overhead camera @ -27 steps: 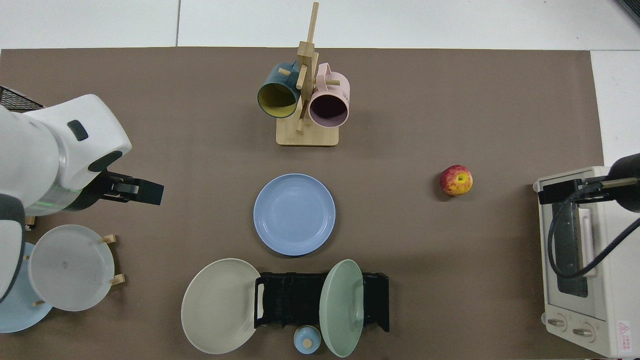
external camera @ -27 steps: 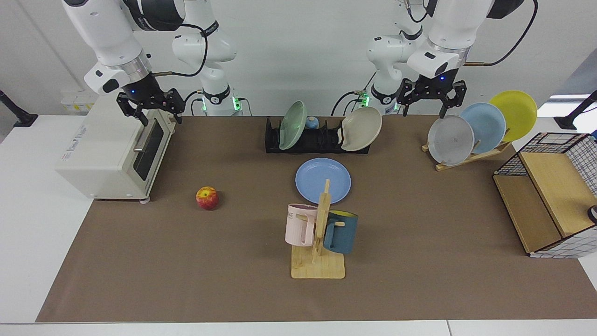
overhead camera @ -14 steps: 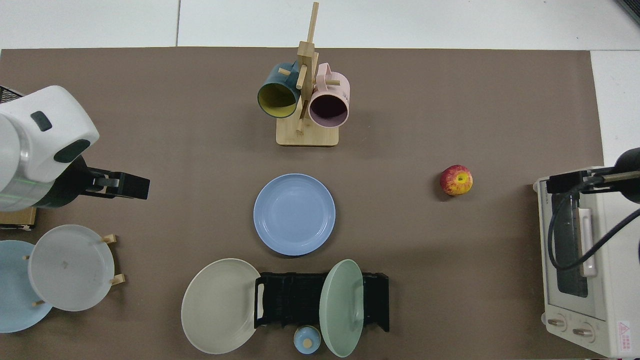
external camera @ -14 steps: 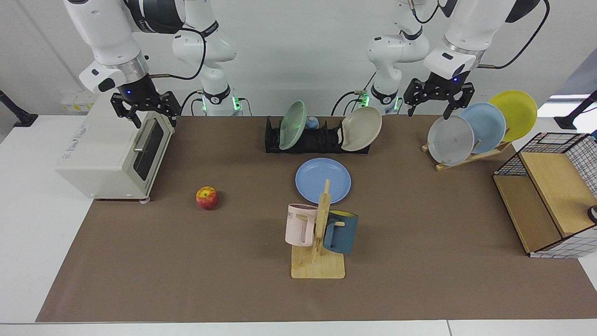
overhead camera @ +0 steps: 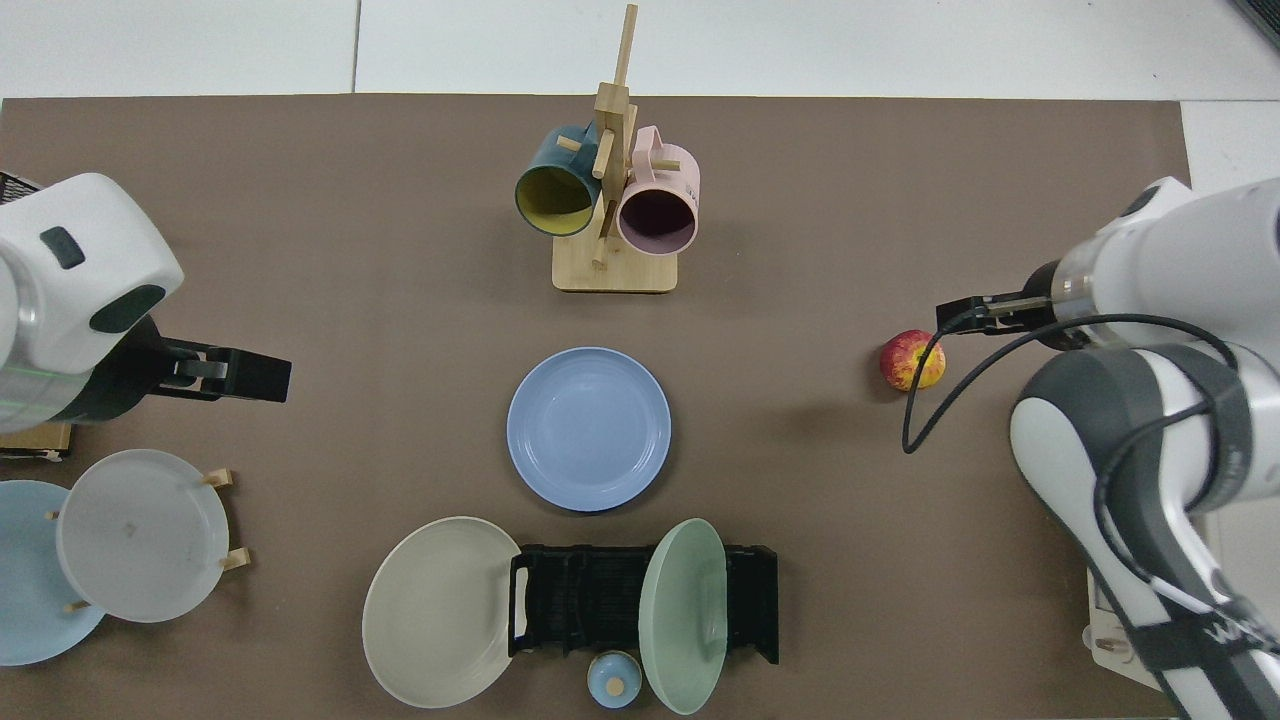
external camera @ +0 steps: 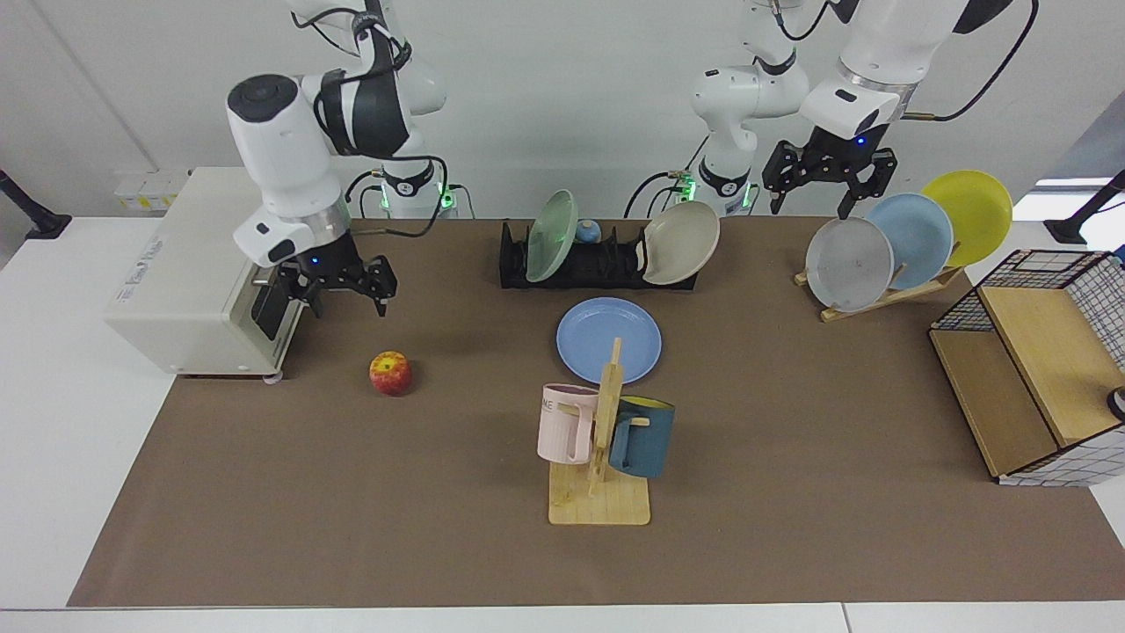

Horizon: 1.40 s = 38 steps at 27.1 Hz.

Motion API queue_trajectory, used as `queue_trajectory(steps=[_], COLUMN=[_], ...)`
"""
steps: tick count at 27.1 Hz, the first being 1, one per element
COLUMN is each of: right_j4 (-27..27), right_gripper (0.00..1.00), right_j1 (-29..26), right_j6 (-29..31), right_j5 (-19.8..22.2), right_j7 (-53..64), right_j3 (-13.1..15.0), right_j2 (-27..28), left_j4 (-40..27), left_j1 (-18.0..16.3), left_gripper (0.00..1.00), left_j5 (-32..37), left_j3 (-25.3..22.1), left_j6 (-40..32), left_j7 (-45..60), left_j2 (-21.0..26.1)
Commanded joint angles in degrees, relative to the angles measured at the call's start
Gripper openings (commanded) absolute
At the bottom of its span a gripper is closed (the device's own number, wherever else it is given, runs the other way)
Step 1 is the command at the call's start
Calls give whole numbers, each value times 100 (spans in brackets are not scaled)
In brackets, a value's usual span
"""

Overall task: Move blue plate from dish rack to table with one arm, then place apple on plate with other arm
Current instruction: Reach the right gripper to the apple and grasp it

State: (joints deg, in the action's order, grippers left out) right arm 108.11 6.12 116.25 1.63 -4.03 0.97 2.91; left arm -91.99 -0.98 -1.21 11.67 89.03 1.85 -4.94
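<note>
**Plate set down, apple not yet lifted**

The round periwinkle-blue plate [external camera: 608, 339] is seen lying flat on the brown-matted white table [external camera: 791, 492], just in front of the low black slotted dish rack [external camera: 598, 264]; that step is judged done. The small red apple [external camera: 390, 373] is left on the mat, well apart from the plate. The right gripper [external camera: 344, 295] is held above and just behind it, fingers spread and empty. The left gripper [external camera: 831, 183], fingers open, is parked high near the wooden plate rack [external camera: 888, 294].
</note>
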Motion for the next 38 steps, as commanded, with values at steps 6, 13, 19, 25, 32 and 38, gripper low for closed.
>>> queue_trajectory(steps=[6, 13, 19, 25, 32, 38], right_j4=[368, 447, 693, 782, 808, 878], right_gripper=[100, 100, 100, 100, 100, 100], right_j1=[-41, -49, -58, -58, -102, -111], right_j6=[1242, 1260, 1611, 1822, 1910, 1902], right_j5=[-293, -576, -594, -585, -585, -585], right_j7=[254, 807, 869, 904, 1063, 1063], right_j3=[-9, -9, -9, -9, -9, -9], right_j2=[860, 1107, 1203, 1335, 1423, 1423], left_j4=[5, 5, -3, -3, 5, 5], left_j1=[1, 1, 1, 1, 1, 1], left_gripper=[100, 100, 100, 100, 100, 100], left_j5=[7, 7, 7, 7, 7, 7], left_j3=[-77, -77, -77, -77, -77, -86], left_j6=[-61, -61, -61, -61, -61, -61], left_j7=[-1, -1, -1, -1, -1, -1], left_j2=[-95, -121, -121, -121, -121, -121])
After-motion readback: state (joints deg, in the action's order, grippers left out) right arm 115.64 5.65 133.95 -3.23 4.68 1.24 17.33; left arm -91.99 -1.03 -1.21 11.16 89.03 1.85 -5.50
